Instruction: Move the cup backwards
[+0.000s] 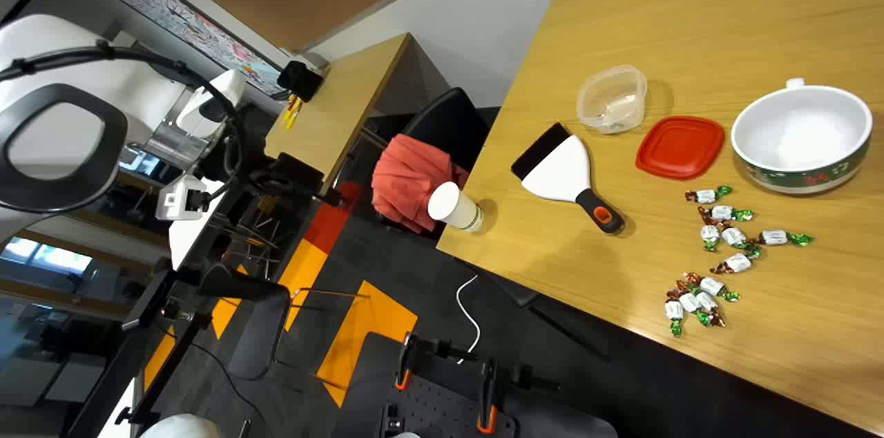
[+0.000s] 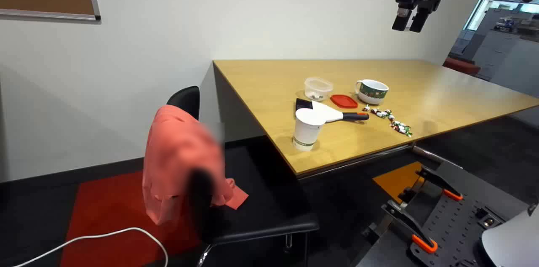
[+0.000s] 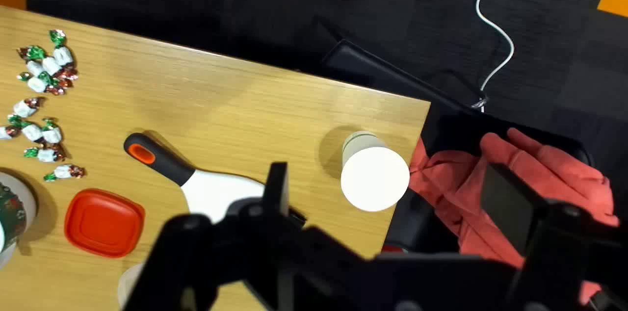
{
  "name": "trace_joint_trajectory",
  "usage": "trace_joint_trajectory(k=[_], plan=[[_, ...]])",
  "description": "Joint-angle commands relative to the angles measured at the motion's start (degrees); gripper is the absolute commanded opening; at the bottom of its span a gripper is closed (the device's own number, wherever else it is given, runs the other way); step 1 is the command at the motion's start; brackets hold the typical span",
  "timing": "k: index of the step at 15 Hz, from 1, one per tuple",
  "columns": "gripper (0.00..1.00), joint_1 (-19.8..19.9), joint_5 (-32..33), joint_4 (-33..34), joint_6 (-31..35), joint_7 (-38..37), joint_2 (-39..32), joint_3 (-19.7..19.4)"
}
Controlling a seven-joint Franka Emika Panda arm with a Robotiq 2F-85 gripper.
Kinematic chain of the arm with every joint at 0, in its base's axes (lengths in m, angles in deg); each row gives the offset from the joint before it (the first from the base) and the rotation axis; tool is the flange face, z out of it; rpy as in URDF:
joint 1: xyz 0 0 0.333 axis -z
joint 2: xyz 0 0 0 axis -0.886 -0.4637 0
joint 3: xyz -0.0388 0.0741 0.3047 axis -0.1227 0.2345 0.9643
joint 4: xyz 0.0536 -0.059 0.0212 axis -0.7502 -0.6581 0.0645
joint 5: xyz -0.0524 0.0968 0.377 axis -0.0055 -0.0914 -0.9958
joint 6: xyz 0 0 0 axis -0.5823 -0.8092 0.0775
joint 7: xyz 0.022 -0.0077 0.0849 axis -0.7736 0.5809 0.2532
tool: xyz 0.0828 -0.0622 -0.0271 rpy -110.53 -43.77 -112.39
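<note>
Lowering the tool point(image 2: 409, 23) toward the white paper cup point(image 3: 374, 178), the likely next step, presents three hazards. Toppling: the cup stands upright near a corner of the worktop point(image 3: 255, 115), with that corner at 1 o'clock from it in the wrist view; an off-centre touch toward 3 o'clock could drive it over the edge, onto the salmon-coloured cloth point(image 1: 413, 182) beyond. Fouling: in the same view the finger point(image 3: 278, 193) at 9 o'clock overlaps the hand brush point(image 3: 213, 191); a descent on this alignment could strike the white head and turn the brush into the cup. Crushing: the wall is probably thin, so excess closing force could buckle it. The direction meant by "backwards" cannot be confirmed from these views; verify it before transfer.

Tool condition: the two fingers are spread wide, with nothing pinched between them. Cup position: in the wrist view the cup appears within the gap between the fingers, at 12 o'clock from the tool's body. This alignment is one of sight line only: in an exterior view the tool hangs well above the worktop, and the cup stands apart from it, between 7 and 8 o'clock, on the surface below. Contents, if any, cannot be seen; treat the cup as possibly filled, since spillage would follow from tilting
</note>
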Motion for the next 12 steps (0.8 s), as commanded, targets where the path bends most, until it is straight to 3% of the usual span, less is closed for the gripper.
trace_joint_trajectory(k=[1,12], plan=[[1.00,-0.08,0.06,0.11,-0.14,-0.03,-0.02,-0.08],[1.00,0.27,0.63,-0.23,1.72,-1.00,-0.06,0.41]])
